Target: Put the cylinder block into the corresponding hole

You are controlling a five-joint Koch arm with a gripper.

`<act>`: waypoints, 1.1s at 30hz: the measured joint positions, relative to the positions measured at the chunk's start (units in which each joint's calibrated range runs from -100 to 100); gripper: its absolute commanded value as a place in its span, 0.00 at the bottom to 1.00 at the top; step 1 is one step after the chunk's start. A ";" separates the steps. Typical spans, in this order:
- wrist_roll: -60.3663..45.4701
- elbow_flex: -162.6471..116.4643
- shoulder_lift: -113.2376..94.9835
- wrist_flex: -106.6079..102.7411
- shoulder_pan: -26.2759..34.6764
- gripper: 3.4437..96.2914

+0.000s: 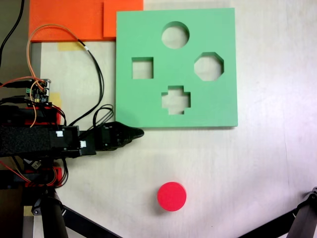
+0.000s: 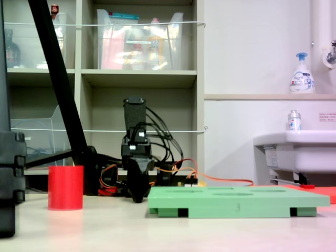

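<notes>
The red cylinder block (image 1: 172,196) stands upright on the pale table, toward the bottom of the first exterior view; in the second exterior view the cylinder block (image 2: 65,187) is at the left. The green foam board (image 1: 148,106) lies flat above it, with the circular hole (image 1: 175,34) near its top edge. In the second exterior view the board (image 2: 239,201) is seen edge-on. My black gripper (image 1: 134,133) is low near the board's lower left corner, apart from the block; its jaws look closed with nothing between them. In the second exterior view the gripper (image 2: 137,195) points down at the table.
The board also has an octagonal hole (image 1: 208,66), a square hole (image 1: 142,68) and a cross-shaped hole (image 1: 175,99). An orange sheet (image 1: 74,20) lies at the first exterior view's top left. Cables and a circuit board (image 1: 39,91) sit by the arm. Tripod legs (image 1: 302,220) cross the lower corners.
</notes>
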 measured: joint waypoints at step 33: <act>0.10 -0.10 0.00 1.66 -2.00 0.55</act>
